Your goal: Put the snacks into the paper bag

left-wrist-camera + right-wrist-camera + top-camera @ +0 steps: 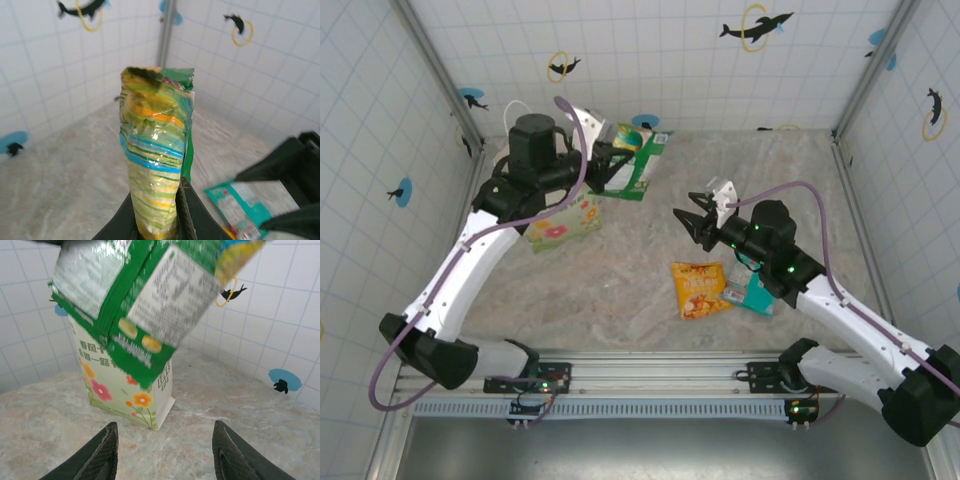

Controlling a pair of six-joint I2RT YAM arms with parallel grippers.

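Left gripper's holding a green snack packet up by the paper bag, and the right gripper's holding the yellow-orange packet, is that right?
Not quite. The left gripper does hold the green packet by the paper bag, but the right gripper is open and empty, as the right wrist view shows; the yellow-orange packet lies on the table.
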